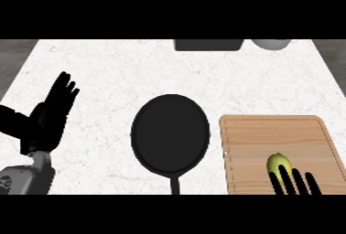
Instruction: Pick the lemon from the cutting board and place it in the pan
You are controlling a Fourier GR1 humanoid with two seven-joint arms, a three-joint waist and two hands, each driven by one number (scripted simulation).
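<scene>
Here the lemon [279, 164] lies on the cutting board [278, 132], in the lower middle of the board's visible part, close to the view's bottom edge. It is yellow-green, and it stands long-ways up the picture. The right hand [294, 182] comes in from the lower edge just below the lemon. Only its black fingers show, straight and spread a little, pointing up the board. The fingertips overlap the lower end of the lemon, but the hand is not curled round it; whether they touch it cannot be told from this view. The palm is hidden below the edge.

The cutting board is pale wood with a groove running near its rim, and it sits on the right side of the white speckled counter [169, 68]. Just beside it, to its left, lies the pan [170, 135], black and oval in this view, with its thin handle pointing down toward the lower edge. The pan and the board are close but do not overlap. Nothing lies in the pan.

The left hand [51, 116] shows at the left edge, well apart from the pan, with its fingers straight and pointing up, resting open above its grey forearm [30, 178].

At the far edge of the counter a dark box-like thing [208, 44] and a pale round vessel [272, 44] are cut off by the top of the view.
</scene>
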